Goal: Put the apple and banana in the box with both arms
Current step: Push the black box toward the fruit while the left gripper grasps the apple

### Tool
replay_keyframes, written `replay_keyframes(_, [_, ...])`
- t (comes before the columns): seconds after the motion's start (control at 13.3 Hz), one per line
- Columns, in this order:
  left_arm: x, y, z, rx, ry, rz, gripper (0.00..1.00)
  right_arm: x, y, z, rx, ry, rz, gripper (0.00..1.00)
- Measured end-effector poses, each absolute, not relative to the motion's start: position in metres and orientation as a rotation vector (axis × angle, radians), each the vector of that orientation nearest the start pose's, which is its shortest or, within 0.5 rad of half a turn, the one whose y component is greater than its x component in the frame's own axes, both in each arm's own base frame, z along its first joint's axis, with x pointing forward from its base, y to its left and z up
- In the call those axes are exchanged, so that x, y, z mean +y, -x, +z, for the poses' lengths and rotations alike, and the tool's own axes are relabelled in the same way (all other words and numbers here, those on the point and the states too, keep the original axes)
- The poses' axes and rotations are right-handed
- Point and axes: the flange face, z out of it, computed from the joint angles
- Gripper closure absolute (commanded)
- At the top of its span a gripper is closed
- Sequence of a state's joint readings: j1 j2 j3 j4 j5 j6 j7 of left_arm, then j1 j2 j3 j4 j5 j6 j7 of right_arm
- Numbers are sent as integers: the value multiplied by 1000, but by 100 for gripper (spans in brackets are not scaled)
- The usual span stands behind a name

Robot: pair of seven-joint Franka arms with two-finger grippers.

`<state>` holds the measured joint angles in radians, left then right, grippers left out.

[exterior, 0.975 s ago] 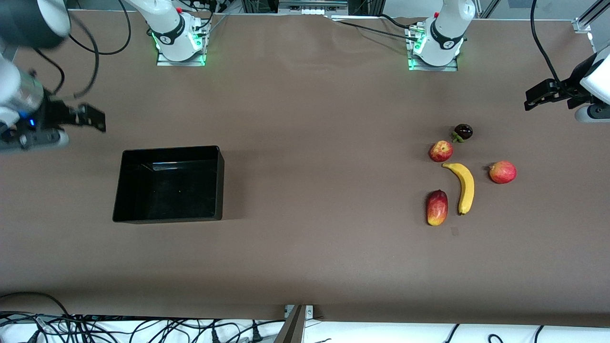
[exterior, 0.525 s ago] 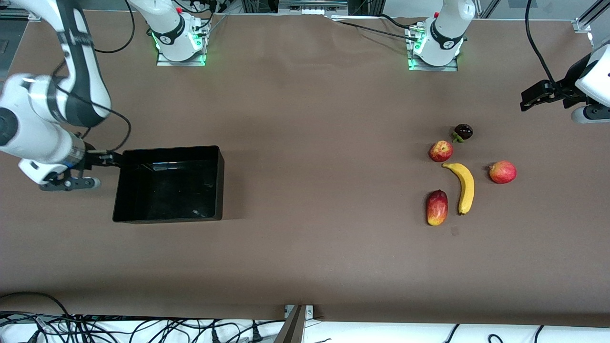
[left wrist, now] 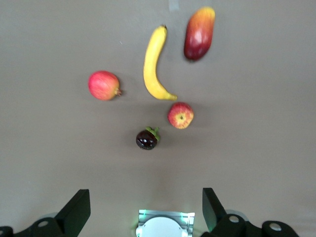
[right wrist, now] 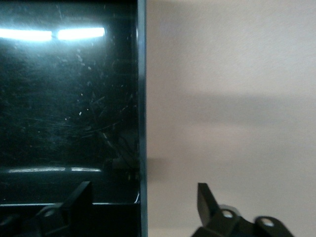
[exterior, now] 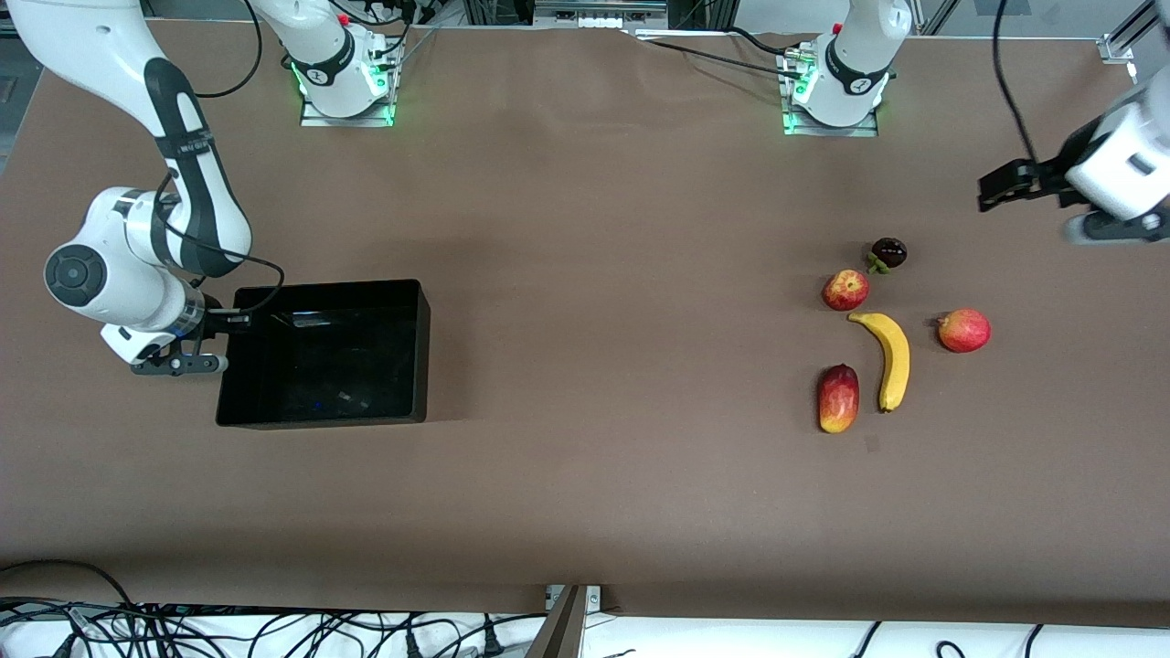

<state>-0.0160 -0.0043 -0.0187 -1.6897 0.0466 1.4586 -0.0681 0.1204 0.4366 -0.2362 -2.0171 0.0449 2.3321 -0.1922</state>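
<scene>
The apple lies on the table next to the banana. Both show in the left wrist view, the apple and the banana. The black box stands toward the right arm's end of the table and holds nothing. My right gripper is open and low at the box's end wall. In the right wrist view one finger is inside the box wall and one is outside. My left gripper is open and empty, up over bare table beside the fruits.
A pink-red fruit, an oblong red-yellow fruit and a dark purple fruit lie around the banana. The left arm's base shows between the left fingers. Cables hang along the table's near edge.
My right arm has swung down from the table's end to the box's end wall. My left gripper has shifted a little toward the fruits. The fruits and the box have not moved.
</scene>
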Motion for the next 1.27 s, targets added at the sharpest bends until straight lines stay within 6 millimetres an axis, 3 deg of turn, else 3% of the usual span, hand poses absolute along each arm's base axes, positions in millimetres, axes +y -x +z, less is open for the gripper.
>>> replay_keyframes(0.07, [-18,-537,546,-36,3057,384,0,-65,-587,226,-95,3183,198,100])
replay_keyframes(0.22, [-23,-546,505,-13,3054,408,0,-65,-587,225,-95,3182,201,100])
replay_keyframes(0.45, [-36,-553,424,70,3070,334,0,-62,-593,231,-106,3181,177,100])
replay_keyframes(0.67, [-44,-537,344,127,3079,313,0,-34,-615,270,-183,3156,156,100])
replay_keyframes(0.82, [-50,-521,297,164,3080,333,0,5,-635,309,-245,3130,145,100])
replay_keyframes(1.05, [-52,-506,247,335,3087,322,0,88,-651,358,-282,3098,80,100])
replay_keyframes(1.27, [-48,-498,215,427,3084,373,0,191,-635,362,-218,3074,101,100])
